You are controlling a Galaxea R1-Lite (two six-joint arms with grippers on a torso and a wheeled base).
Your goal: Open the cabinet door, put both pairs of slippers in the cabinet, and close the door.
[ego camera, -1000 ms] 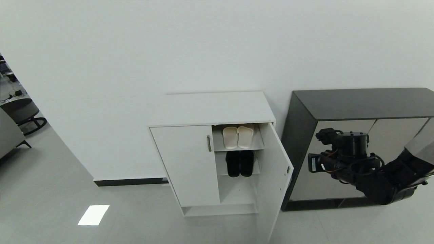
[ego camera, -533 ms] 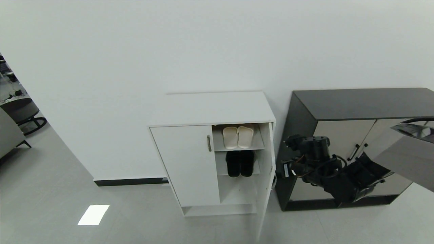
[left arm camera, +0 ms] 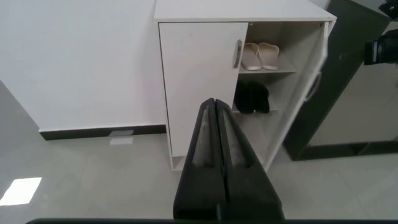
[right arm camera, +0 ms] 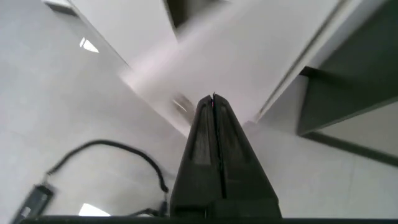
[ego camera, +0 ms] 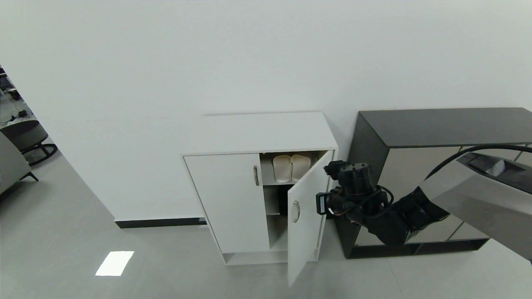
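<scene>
Head view has the white cabinet (ego camera: pixel 257 133) with its right door (ego camera: pixel 305 232) about halfway shut. Both pairs are inside: white slippers (ego camera: pixel 291 167) on the top shelf (ego camera: pixel 266 182), black slippers (left arm camera: pixel 252 98) one level down. The closing step is therefore in hand. The right gripper (right arm camera: pixel 213 99), jaws pressed together, sits at the door's outer face near its hinge edge; contact I cannot tell. The left gripper (left arm camera: pixel 216 102), jaws likewise pressed together, hangs well back from the cabinet. Next, I judge, the right arm must push the door along its arc until it meets the left door (ego camera: pixel 226 199).
</scene>
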